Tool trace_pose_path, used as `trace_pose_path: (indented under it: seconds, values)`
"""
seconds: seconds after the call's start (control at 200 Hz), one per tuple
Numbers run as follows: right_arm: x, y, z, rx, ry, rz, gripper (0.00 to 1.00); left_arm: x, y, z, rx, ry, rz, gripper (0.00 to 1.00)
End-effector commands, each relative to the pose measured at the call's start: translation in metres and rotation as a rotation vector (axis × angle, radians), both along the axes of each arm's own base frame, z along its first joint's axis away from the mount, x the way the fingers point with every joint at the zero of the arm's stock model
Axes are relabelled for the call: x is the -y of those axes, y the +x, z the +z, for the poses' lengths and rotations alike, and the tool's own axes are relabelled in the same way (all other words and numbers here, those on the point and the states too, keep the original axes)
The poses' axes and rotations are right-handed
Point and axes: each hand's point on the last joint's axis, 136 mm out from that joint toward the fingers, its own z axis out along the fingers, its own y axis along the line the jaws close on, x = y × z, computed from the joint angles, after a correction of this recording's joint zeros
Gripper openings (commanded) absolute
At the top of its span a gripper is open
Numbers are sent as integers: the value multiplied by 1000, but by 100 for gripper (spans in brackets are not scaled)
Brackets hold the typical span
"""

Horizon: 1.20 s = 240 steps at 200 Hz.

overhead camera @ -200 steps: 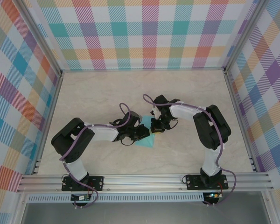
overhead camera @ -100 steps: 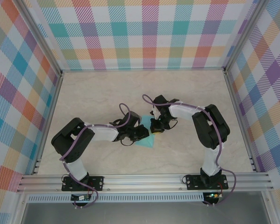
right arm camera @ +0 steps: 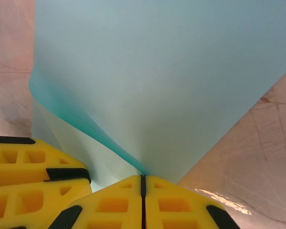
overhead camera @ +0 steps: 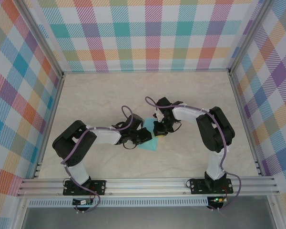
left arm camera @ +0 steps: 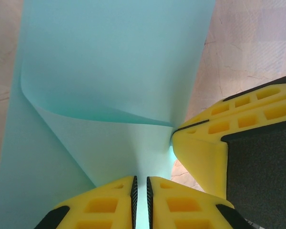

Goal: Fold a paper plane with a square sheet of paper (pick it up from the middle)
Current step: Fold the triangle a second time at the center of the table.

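The left arm (overhead camera: 97, 136) and right arm (overhead camera: 200, 119) meet over the paper (overhead camera: 149, 144), blocking the middle of the tabletop (overhead camera: 109, 90). Open surface lies behind and at both sides, bounded by checked walls (overhead camera: 152, 33) and a front rail (overhead camera: 148, 183).

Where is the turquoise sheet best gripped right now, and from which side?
Take the sheet by its lifted, curled edge, probably coming in low and edge-on: flat parts offer nothing to pinch, while the raised fold slips between fingers. The left gripper and right gripper are shut on it that way, one from each side.
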Motion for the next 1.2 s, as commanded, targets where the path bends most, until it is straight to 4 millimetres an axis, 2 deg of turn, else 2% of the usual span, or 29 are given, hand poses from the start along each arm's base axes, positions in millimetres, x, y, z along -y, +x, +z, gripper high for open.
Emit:
trace_pose_path:
  seconds: [0.0, 0.07, 0.15, 0.34, 0.48, 0.675, 1.195]
  values:
    - [-3, 2, 2, -3, 16, 19, 7, 7, -2, 14, 32, -33, -18, 16]
    - [-3, 2, 3, -3, 17, 21, 7, 12, 0, 25, 56, -65, -25, 16]
    - [-3, 1, 2, -5, 18, 21, 7, 13, 2, 29, 66, -72, -29, 16]
    - [-4, 2, 2, -5, 20, 22, 7, 11, -2, 10, 24, -47, -25, 16]
    - [-2, 1, 1, -8, 15, 22, 7, 11, -2, 4, 13, -40, -20, 16]
    - [-2, 2, 0, -5, 11, 19, 7, 1, -6, -6, -6, 14, -7, 15]
    - [-3, 4, -1, -3, 6, 26, 7, -9, -10, -17, -25, 58, 8, 15]
